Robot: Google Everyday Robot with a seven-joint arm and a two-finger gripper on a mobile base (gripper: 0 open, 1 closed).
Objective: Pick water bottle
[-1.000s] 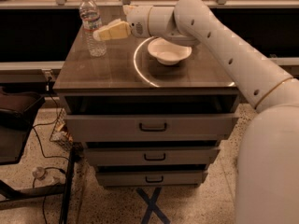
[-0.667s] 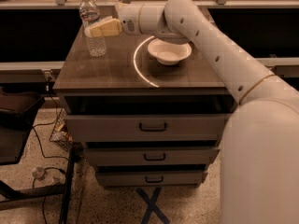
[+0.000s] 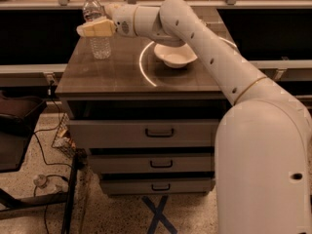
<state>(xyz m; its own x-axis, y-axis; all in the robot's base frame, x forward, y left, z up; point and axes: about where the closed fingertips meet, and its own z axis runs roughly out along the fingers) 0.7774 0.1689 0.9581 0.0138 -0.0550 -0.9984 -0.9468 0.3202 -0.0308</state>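
1. Starting nearest: drawers [image 3: 146,133] under the counter's [image 3: 112,77] front edge, nothing moved there.
2. White bowl [image 3: 176,58] sits mid-counter toward the far edge, right of the bottle and apart from it, unchanged.
3. Water bottle [image 3: 101,47] stands upright by the far-left corner, same spot as a second ago, not lifted.
4. Pincer [image 3: 95,29] has slid left from beside the bottle and now lies across its middle. Spread or pinching: cannot tell.
5. Reach looks about finished; a secure grip and the lift remain.
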